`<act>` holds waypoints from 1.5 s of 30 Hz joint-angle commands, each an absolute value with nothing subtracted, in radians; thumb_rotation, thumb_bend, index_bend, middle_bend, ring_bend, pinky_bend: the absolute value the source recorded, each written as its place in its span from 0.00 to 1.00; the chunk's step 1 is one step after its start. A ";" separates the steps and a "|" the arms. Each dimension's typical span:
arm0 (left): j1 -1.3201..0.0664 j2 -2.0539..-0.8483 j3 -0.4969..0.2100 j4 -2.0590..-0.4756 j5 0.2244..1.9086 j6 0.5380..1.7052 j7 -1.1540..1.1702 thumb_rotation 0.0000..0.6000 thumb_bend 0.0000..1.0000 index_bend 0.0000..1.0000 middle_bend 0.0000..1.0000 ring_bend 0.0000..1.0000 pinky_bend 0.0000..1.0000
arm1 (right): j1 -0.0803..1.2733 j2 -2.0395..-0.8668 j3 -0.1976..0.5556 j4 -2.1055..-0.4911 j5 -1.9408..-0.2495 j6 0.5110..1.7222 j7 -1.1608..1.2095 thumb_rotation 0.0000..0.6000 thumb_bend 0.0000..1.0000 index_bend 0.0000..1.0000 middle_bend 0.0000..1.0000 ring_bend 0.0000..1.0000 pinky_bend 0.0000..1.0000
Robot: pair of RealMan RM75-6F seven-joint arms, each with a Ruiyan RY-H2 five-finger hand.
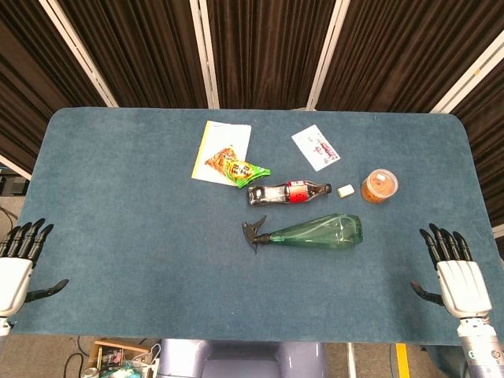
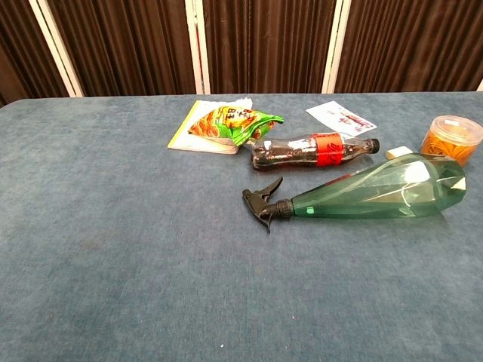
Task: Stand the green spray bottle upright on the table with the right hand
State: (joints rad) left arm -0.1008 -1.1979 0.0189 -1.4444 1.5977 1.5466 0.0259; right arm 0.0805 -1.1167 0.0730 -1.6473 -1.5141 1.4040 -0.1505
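The green spray bottle [image 1: 319, 231] lies on its side near the table's middle, its black trigger head pointing left and its wide base to the right; the chest view shows the bottle [image 2: 377, 190] the same way. My right hand [image 1: 454, 272] hovers at the table's front right corner, fingers spread, holding nothing, well to the right of the bottle. At the front left edge my left hand [image 1: 17, 264] is likewise spread and empty. Neither hand appears in the chest view.
Just behind the spray bottle lies a dark cola bottle [image 1: 288, 192] on its side. A snack bag [image 1: 236, 167] rests on a yellow-edged booklet [image 1: 221, 150]. A white card [image 1: 315, 146], a small eraser [image 1: 345, 190] and an orange-filled tub [image 1: 379, 187] sit further back right.
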 commanded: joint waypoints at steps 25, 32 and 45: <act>-0.161 -1.256 -0.060 -1.368 1.482 1.431 0.056 1.00 0.02 0.00 0.00 0.00 0.07 | 0.252 -1.403 0.152 -1.743 -1.388 1.266 -0.727 1.00 0.22 0.00 0.00 0.00 0.00; -0.158 -1.248 -0.055 -1.367 1.498 1.447 0.042 1.00 0.02 0.00 0.00 0.00 0.07 | 0.329 -1.524 0.190 -1.706 -1.278 1.218 -0.901 1.00 0.22 0.00 0.00 0.00 0.00; -0.141 -1.229 -0.062 -1.374 1.485 1.471 0.013 1.00 0.02 0.00 0.00 0.00 0.07 | 0.406 -1.690 0.192 -1.600 -1.154 1.217 -1.050 1.00 0.22 0.00 0.00 0.00 0.00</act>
